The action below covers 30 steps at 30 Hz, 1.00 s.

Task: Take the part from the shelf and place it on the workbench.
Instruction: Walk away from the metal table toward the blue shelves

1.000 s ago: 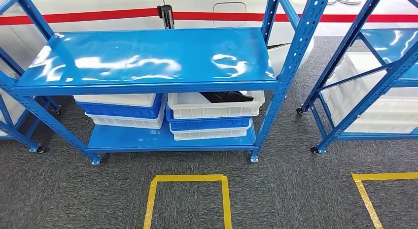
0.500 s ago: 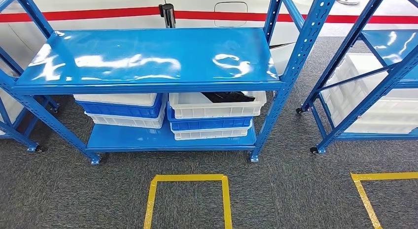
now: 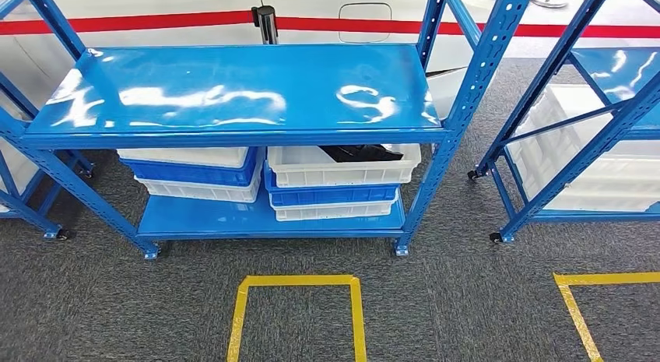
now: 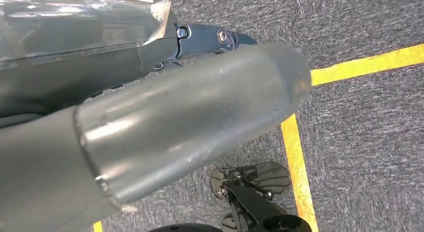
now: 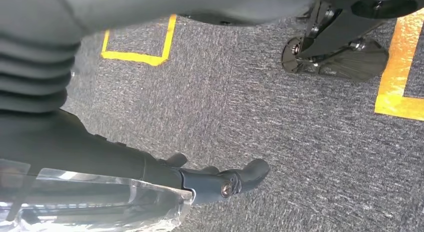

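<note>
A black part [image 3: 358, 152] lies in the top white crate [image 3: 342, 173] of the right-hand stack, on the lower level of the blue shelf [image 3: 233, 89] straight ahead in the head view. The shelf's glossy top board is bare. My left hand [image 4: 190, 107] hangs beside my body above the grey carpet, thick thumb and dark fingers [image 4: 210, 37] stretched out, holding nothing. My right hand [image 5: 150, 177] hangs the same way over the carpet, its dark fingers [image 5: 235, 179] extended and empty. Both hands are well short of the shelf.
A second stack of white and blue crates [image 3: 194, 171] sits left of the part's crate. Another blue shelf [image 3: 591, 128] with white crates stands to the right, and a third frame [image 3: 23, 191] at the far left. Yellow tape squares [image 3: 296, 282] mark the carpet in front.
The whole head picture has shifted very slightly since a second ago, so the camera moved a little. No object on the shelf has moved.
</note>
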Tool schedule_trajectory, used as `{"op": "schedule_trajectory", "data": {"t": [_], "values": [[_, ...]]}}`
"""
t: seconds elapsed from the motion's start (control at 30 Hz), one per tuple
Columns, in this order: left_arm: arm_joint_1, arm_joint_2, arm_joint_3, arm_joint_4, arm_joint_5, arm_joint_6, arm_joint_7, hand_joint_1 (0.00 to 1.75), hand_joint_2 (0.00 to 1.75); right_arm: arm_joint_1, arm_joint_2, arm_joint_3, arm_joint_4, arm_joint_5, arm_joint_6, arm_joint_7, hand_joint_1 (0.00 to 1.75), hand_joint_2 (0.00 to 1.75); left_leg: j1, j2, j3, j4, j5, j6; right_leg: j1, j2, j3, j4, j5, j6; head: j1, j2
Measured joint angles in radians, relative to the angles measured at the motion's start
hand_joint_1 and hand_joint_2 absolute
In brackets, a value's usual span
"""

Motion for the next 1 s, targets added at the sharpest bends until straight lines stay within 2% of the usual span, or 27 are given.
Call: {"op": "schedule_trajectory", "data": {"t": [0.03, 0.1, 0.13, 0.17, 0.2, 0.27, 0.3, 0.33, 0.37, 0.43, 0.5, 0.53, 0.6, 0.63, 0.67, 0.7, 0.73, 0.77, 0.83, 0.87, 0.93, 1.0], "values": [[-0.001, -0.001, 0.0, 0.0, 0.0, 0.0, 0.0, 0.0, 0.0, 0.0, -0.001, 0.0, 0.0, 0.0, 0.001, 0.0, 0.0, 1.75, 0.004, 0.0, 0.005, -0.012, 0.007, 0.005, 0.0, 0.007, -0.019, 0.041, -0.021, -0.003, 0.001, 0.0], [-0.002, -0.002, 0.0, 0.0, 0.0, 0.0, 0.001, 0.0, 0.0, 0.002, -0.002, 0.0, 0.0, 0.0, 0.003, -0.001, 0.0, 1.75, 0.007, -0.006, 0.004, -0.017, 0.012, 0.008, -0.005, 0.019, -0.078, 0.165, -0.075, -0.007, 0.002, 0.0], [-0.002, -0.002, 0.0, 0.0, 0.0, 0.0, 0.001, 0.0, 0.0, 0.004, -0.002, 0.0, 0.0, 0.0, 0.004, -0.001, 0.0, 1.75, 0.008, -0.012, 0.003, -0.016, 0.013, 0.006, -0.007, 0.021, -0.102, 0.218, -0.092, -0.005, 0.003, 0.0], [-0.001, -0.002, 0.0, 0.0, 0.0, 0.0, 0.002, 0.0, 0.0, 0.005, -0.002, 0.0, 0.0, 0.0, 0.005, -0.001, 0.0, 1.75, 0.009, -0.02, 0.003, -0.016, 0.013, 0.004, -0.011, 0.022, -0.111, 0.239, -0.095, 0.003, 0.003, 0.0], [-0.001, -0.002, 0.0, 0.0, 0.0, 0.0, 0.003, 0.0, 0.0, 0.007, -0.003, 0.0, 0.0, 0.0, 0.005, -0.001, 0.0, 1.75, 0.011, -0.029, 0.002, -0.014, 0.014, 0.0, -0.015, 0.022, -0.1, 0.221, -0.082, 0.013, 0.003, 0.0], [-0.001, -0.003, 0.0, 0.0, 0.0, 0.0, 0.004, 0.0, 0.0, 0.007, -0.005, 0.0, 0.0, 0.0, 0.006, -0.001, 0.0, 1.75, 0.016, -0.049, 0.001, -0.006, 0.011, -0.012, -0.028, 0.037, -0.034, 0.094, -0.031, 0.038, 0.004, 0.0], [-0.001, -0.003, 0.001, 0.0, 0.0, 0.0, 0.004, 0.0, 0.0, 0.007, -0.005, 0.0, 0.0, 0.0, 0.007, -0.001, 0.0, 1.75, 0.015, -0.059, -0.002, 0.001, 0.008, -0.021, -0.03, 0.05, -0.003, 0.033, -0.012, 0.043, 0.006, 0.0], [-0.001, -0.003, 0.001, 0.0, 0.0, 0.0, 0.004, 0.0, 0.0, 0.007, -0.006, 0.0, 0.0, 0.0, 0.008, -0.001, 0.0, 1.75, 0.015, -0.068, -0.007, 0.008, 0.004, -0.029, -0.032, 0.061, 0.017, -0.006, -0.003, 0.041, 0.007, 0.0], [-0.001, -0.003, 0.001, 0.0, 0.0, 0.001, 0.004, 0.0, 0.0, 0.007, -0.006, 0.0, 0.0, 0.0, 0.008, 0.0, 0.0, 1.75, 0.014, -0.075, -0.012, 0.013, 0.003, -0.037, -0.031, 0.068, 0.025, -0.022, -0.001, 0.033, 0.007, 0.0], [0.0, -0.003, 0.001, 0.0, 0.0, 0.001, 0.005, 0.0, 0.0, 0.006, -0.005, 0.0, 0.0, -0.001, 0.009, 0.0, 0.0, 1.75, 0.018, -0.088, -0.019, 0.017, 0.005, -0.048, -0.028, 0.056, 0.026, -0.019, 0.001, 0.012, 0.006, 0.0], [0.0, -0.003, 0.001, 0.0, -0.001, 0.001, 0.005, 0.0, 0.0, 0.005, -0.004, 0.0, 0.0, -0.002, 0.01, 0.0, 0.0, 1.75, 0.023, -0.075, -0.031, 0.041, -0.01, -0.056, -0.028, 0.042, 0.026, -0.02, 0.004, -0.001, 0.003, 0.0], [0.0, -0.003, 0.001, 0.0, -0.001, 0.001, 0.005, 0.0, 0.0, 0.005, -0.003, 0.0, 0.0, -0.003, 0.01, 0.0, 0.0, 1.75, 0.025, -0.06, -0.049, 0.079, -0.032, -0.06, -0.028, 0.034, 0.026, -0.02, 0.005, -0.007, 0.001, 0.0], [-0.002, -0.003, 0.001, 0.0, -0.003, 0.002, 0.005, 0.0, 0.0, 0.006, -0.003, 0.0, 0.0, -0.003, 0.01, 0.0, 0.0, 1.75, 0.026, -0.031, -0.109, 0.202, -0.093, -0.067, -0.022, 0.018, 0.024, -0.02, 0.004, -0.015, -0.003, 0.0], [-0.002, -0.003, 0.001, 0.0, -0.003, 0.002, 0.005, 0.0, 0.0, 0.006, -0.003, 0.0, 0.0, -0.003, 0.01, 0.0, 0.0, 1.31, 0.026, -0.026, -0.14, 0.262, -0.115, -0.069, -0.018, 0.008, 0.023, -0.02, 0.003, -0.017, -0.003, 0.0], [-0.001, -0.003, 0.001, 0.0, -0.003, 0.002, 0.006, 0.0, 0.0, 0.007, -0.003, 0.0, 0.0, -0.003, 0.01, 0.001, 0.0, 0.87, 0.027, -0.024, -0.158, 0.294, -0.12, -0.068, -0.015, 0.0, 0.023, -0.02, 0.002, -0.018, -0.003, 0.0], [0.001, -0.003, 0.001, 0.0, -0.003, 0.001, 0.006, 0.0, 0.0, 0.007, -0.003, 0.0, 0.0, -0.003, 0.01, 0.001, 0.0, 0.44, 0.026, -0.023, -0.157, 0.29, -0.107, -0.065, -0.013, -0.007, 0.023, -0.02, 0.002, -0.019, -0.003, 0.0], [0.001, -0.003, 0.001, 0.0, -0.003, 0.001, 0.007, 0.0, 0.0, 0.006, -0.003, 0.0, 0.0, -0.003, 0.01, 0.001, 0.0, 0.0, 0.025, -0.022, -0.137, 0.249, -0.08, -0.059, -0.01, -0.012, 0.024, -0.02, 0.001, -0.02, -0.003, 0.0], [0.002, -0.003, 0.001, 0.0, -0.003, 0.001, 0.007, 0.0, 0.0, 0.005, -0.002, 0.0, 0.0, -0.003, 0.007, 0.003, 0.0, 0.0, 0.023, -0.019, -0.102, 0.183, -0.047, -0.05, -0.008, -0.015, 0.025, -0.021, 0.001, -0.02, -0.003, 0.0], [0.0, -0.002, 0.001, 0.0, -0.002, 0.001, 0.008, 0.0, 0.0, 0.001, 0.0, 0.0, 0.0, -0.005, -0.003, 0.009, 0.0, 0.0, 0.014, -0.009, -0.04, 0.067, -0.011, -0.034, -0.003, -0.02, 0.026, -0.021, 0.001, -0.019, -0.002, 0.0], [0.0, -0.002, 0.001, 0.0, -0.002, 0.001, 0.008, 0.0, 0.0, 0.0, 0.002, 0.0, 0.0, -0.006, -0.009, 0.013, 0.0, 0.0, 0.01, -0.004, -0.026, 0.039, -0.007, -0.027, -0.003, -0.023, 0.026, -0.021, 0.001, -0.018, -0.002, 0.0], [0.0, -0.002, 0.001, 0.0, -0.002, 0.001, 0.008, 0.0, 0.0, -0.003, 0.005, 0.0, 0.0, -0.008, -0.016, 0.018, 0.0, 0.0, 0.002, -0.003, -0.024, 0.026, -0.007, -0.02, -0.003, -0.027, 0.027, -0.025, 0.004, -0.012, -0.003, 0.0], [0.001, -0.002, 0.001, 0.0, -0.002, 0.001, 0.009, 0.0, 0.0, -0.004, 0.005, 0.0, 0.0, -0.009, -0.018, 0.02, 0.0, 0.0, 0.006, -0.006, -0.015, 0.007, 0.007, -0.012, -0.002, -0.019, 0.021, -0.014, -0.003, -0.004, -0.002, 0.0]]}}
